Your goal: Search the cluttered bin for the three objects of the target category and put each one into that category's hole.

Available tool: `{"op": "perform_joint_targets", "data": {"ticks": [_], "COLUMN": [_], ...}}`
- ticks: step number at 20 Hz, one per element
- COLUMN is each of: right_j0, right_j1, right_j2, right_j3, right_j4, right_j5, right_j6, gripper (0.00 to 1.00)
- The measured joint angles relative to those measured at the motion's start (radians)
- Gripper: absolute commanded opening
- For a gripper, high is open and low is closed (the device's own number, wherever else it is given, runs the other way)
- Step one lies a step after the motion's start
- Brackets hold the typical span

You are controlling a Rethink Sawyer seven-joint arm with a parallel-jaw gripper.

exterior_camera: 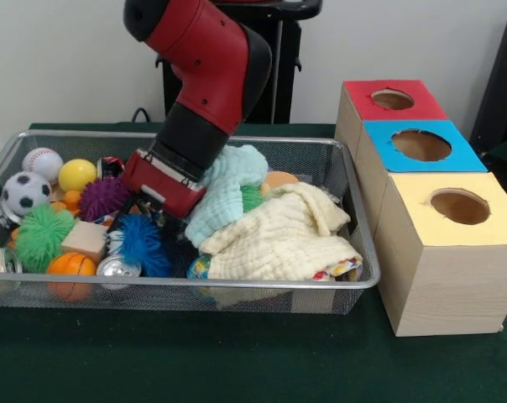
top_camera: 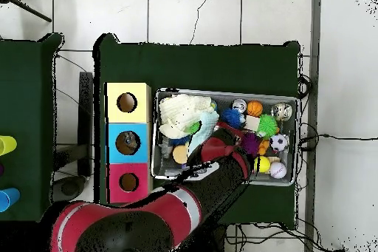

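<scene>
Arm down in the bin (exterior_camera: pixel 354 281)
Gripper (exterior_camera: pixel 157 206) sits by the blue spiky ball (exterior_camera: pixel 143 243) — jaws hidden, can't tell — go slowly, lift one toy.

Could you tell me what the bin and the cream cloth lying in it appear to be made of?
The silver mesh bin looks like metal wire: see-through grid, shiny rim. The cream crinkled cloth looks like soft woven cotton gauze, matte and puckered, though the fibre is uncertain.
</scene>
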Motion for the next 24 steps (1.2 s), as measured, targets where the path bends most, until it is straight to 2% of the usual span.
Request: {"op": "perform_joint_targets", "data": {"ticks": [6,12,15,18,19,22,23,24], "right_j0": [0.033,0.068,0.077,0.020,-0.079,-0.198,-0.293,-0.345], "right_j1": [0.114,0.214,0.227,0.139,0.027,-0.078,-0.152,-0.188], "right_j2": [-0.110,-0.209,-0.217,-0.132,-0.013,0.116,0.221,0.277], "right_j3": [-0.102,-0.135,-0.137,-0.135,-0.132,-0.126,-0.115,-0.110], "right_j4": [0.066,0.124,0.119,0.016,-0.092,-0.185,-0.249,-0.280], "right_j5": [0.092,0.104,0.103,0.107,0.118,0.133,0.148,0.157], "right_j6": [0.000,0.000,0.000,-0.001,-0.006,-0.022,-0.044,-0.058], "gripper": [1.00,1.00,1.00,1.00,1.00,1.00,1.00,1.00]}}
